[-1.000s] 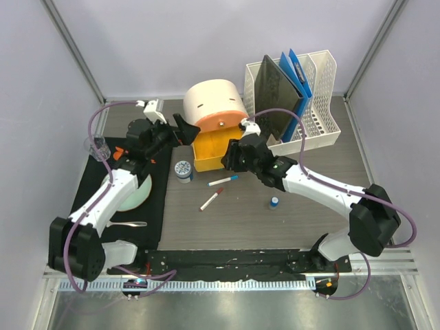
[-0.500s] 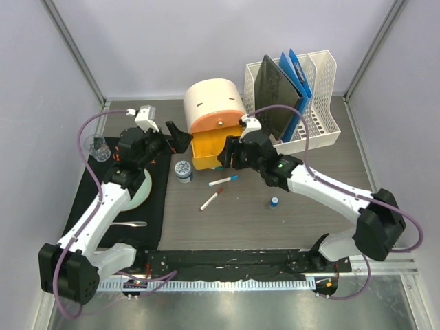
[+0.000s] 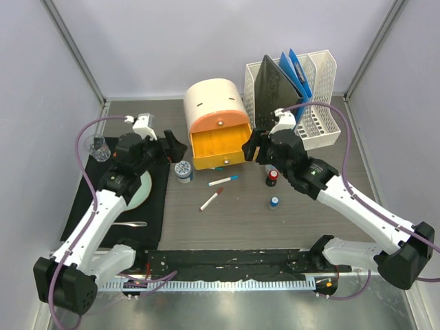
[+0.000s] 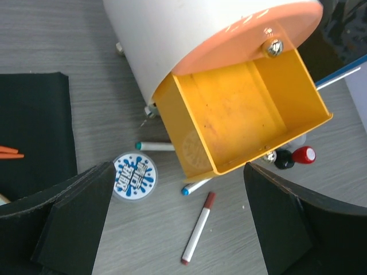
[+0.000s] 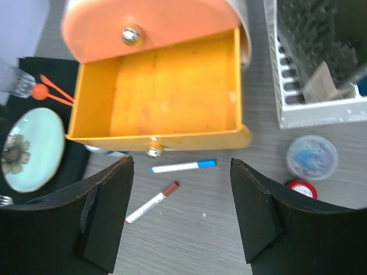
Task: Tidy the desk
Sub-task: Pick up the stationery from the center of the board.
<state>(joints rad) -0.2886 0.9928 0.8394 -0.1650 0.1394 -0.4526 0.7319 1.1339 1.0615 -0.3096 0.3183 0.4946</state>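
Note:
On the dark wood-grain desk [image 3: 240,227] stands a white and orange cabinet [image 3: 212,102] with its yellow drawer [image 3: 216,146] pulled out and empty [image 4: 241,114] [image 5: 160,103]. In front of the drawer lie a red-capped marker [image 3: 211,199] [image 4: 198,228] [image 5: 152,202] and a blue-capped marker [image 3: 223,180] [image 5: 183,167]. A teal-tipped marker [image 4: 156,146] lies half under the drawer. My left gripper [image 3: 175,146] [image 4: 180,226] hovers open left of the drawer. At the drawer's right corner my right gripper [image 3: 256,146] [image 5: 182,212] is open and holds nothing.
A round tub with a blue splash lid [image 3: 183,169] sits by the drawer. A red-capped bottle [image 3: 273,176], a blue-capped bottle [image 3: 274,202] and a clear tub [image 5: 311,156] lie right of it. White file rack [image 3: 313,96] at back right. Black mat [image 3: 89,206] holds plate [image 3: 134,189], spoon [image 3: 127,223].
My right gripper has let go of the drawer front, opened wider and drawn back to the right, uncovering the red-capped bottle. The left gripper shifted slightly, still open.

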